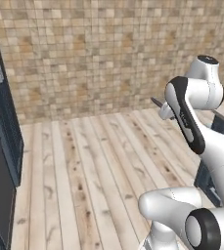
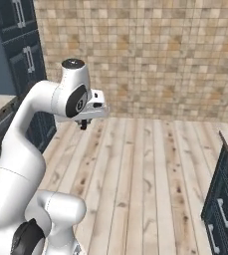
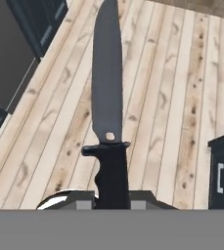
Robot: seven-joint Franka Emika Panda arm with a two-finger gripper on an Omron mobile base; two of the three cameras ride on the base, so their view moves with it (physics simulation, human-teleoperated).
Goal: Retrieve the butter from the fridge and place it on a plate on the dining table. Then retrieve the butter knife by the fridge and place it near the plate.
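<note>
The hand (image 2: 84, 123) is clenched on the butter knife (image 3: 107, 97), gripping its black handle at the lower end. In the hand view the knife stands straight out from the hand, handle nearest, blade pointing away over the wooden floor (image 3: 172, 88). The blade is long, dark grey and tapers to a point; a small hole sits just above the black cross-guard. In the left base view the blade tip (image 1: 157, 103) projects to the left of the arm, held in the air above the floor, in front of the tiled wall (image 1: 94, 53). Dark blue cabinets (image 2: 224, 204) stand at either side.
</note>
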